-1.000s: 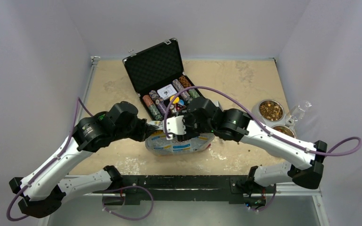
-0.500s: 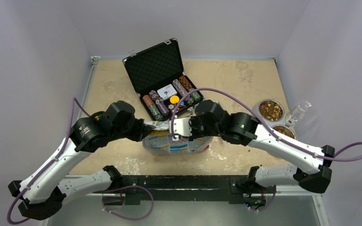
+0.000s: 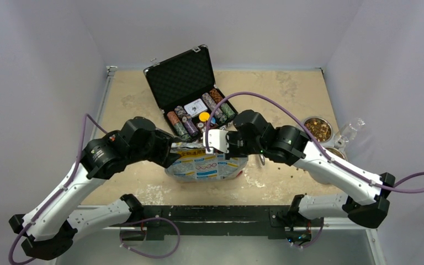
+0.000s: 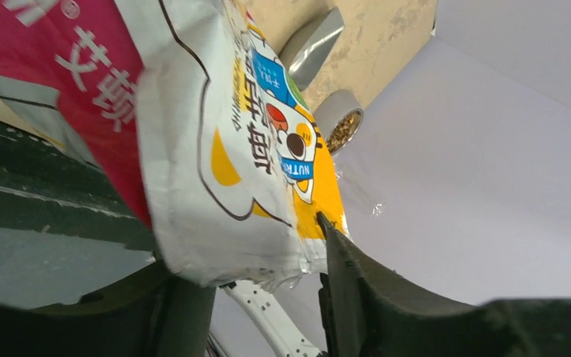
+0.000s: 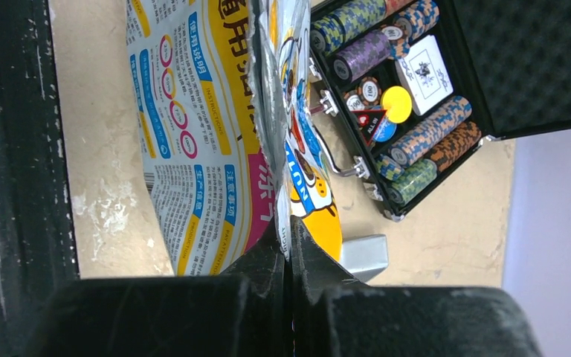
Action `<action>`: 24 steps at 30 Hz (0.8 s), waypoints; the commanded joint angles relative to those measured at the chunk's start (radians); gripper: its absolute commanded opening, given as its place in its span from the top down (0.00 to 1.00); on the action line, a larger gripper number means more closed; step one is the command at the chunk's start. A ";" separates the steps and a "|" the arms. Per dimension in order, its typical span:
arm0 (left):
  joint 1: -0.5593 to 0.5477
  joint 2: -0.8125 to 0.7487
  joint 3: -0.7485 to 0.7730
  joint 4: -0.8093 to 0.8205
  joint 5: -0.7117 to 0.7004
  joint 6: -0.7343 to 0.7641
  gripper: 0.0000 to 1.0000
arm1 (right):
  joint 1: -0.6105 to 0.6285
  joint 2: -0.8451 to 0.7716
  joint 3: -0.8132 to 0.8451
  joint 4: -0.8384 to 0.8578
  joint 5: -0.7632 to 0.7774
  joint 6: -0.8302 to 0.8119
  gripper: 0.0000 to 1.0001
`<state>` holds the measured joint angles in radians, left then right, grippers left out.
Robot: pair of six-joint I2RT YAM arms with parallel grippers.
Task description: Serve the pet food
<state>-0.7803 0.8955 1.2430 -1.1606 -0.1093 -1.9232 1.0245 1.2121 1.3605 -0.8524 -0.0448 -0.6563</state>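
The crinkly printed pet-food bag (image 3: pixel 207 165) stands near the table's front middle, between both arms. My right gripper (image 3: pixel 216 144) is shut on the bag's top edge; in the right wrist view its jaws (image 5: pixel 288 238) pinch the seam of the bag (image 5: pixel 193 111). My left gripper (image 3: pixel 172 152) is at the bag's left top corner. In the left wrist view its jaws (image 4: pixel 268 279) stand apart, with the top edge of the bag (image 4: pixel 215 134) between them. Brown kibble (image 3: pixel 317 129) fills a steel bowl at the right, also seen as kibble (image 4: pixel 340 128).
An open black poker-chip case (image 3: pixel 190 94) sits just behind the bag, its chip rows (image 5: pixel 416 141) close to my right gripper. A second steel bowl (image 3: pixel 334 152) is partly hidden by the right arm. A clear glass piece (image 3: pixel 351 129) stands at the right wall.
My right gripper has closed on the bag's top edge and shifted slightly right. My left gripper has opened from its grip on the bag. The bag stands about as tall as before.
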 commanded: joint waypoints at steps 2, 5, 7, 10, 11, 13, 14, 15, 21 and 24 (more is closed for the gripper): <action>-0.037 0.096 0.058 0.148 0.103 -0.004 0.38 | 0.030 0.015 0.083 0.030 -0.019 0.057 1.00; -0.065 0.135 0.055 0.191 0.145 -0.069 0.38 | 0.051 0.024 0.094 0.027 -0.001 0.046 1.00; -0.071 0.148 0.028 0.225 0.167 -0.108 0.43 | 0.058 0.022 0.093 0.034 0.011 0.041 1.00; -0.073 0.140 -0.016 0.272 0.169 -0.151 0.61 | 0.064 0.008 0.073 0.040 0.022 0.026 0.91; -0.073 0.134 -0.025 0.276 0.157 -0.156 0.70 | 0.068 0.001 0.062 0.041 0.018 0.018 0.86; -0.073 0.120 -0.035 0.280 0.140 -0.164 0.82 | 0.085 0.002 0.043 0.051 0.002 -0.001 0.70; -0.073 0.114 -0.039 0.283 0.136 -0.165 0.84 | 0.100 0.009 0.033 0.066 0.002 -0.006 0.63; -0.073 0.109 -0.040 0.283 0.131 -0.167 0.86 | 0.115 0.022 0.031 0.087 0.006 -0.007 0.60; -0.072 0.091 -0.040 0.290 0.134 -0.174 0.99 | 0.164 0.138 0.079 0.208 0.107 0.008 0.60; -0.071 0.066 -0.065 0.295 0.115 -0.181 0.90 | 0.168 0.118 0.037 0.289 0.225 -0.016 0.61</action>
<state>-0.8532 1.0027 1.1992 -0.9302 0.0303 -2.0743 1.1812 1.3426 1.4044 -0.7315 0.0475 -0.6506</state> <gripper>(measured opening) 0.045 0.399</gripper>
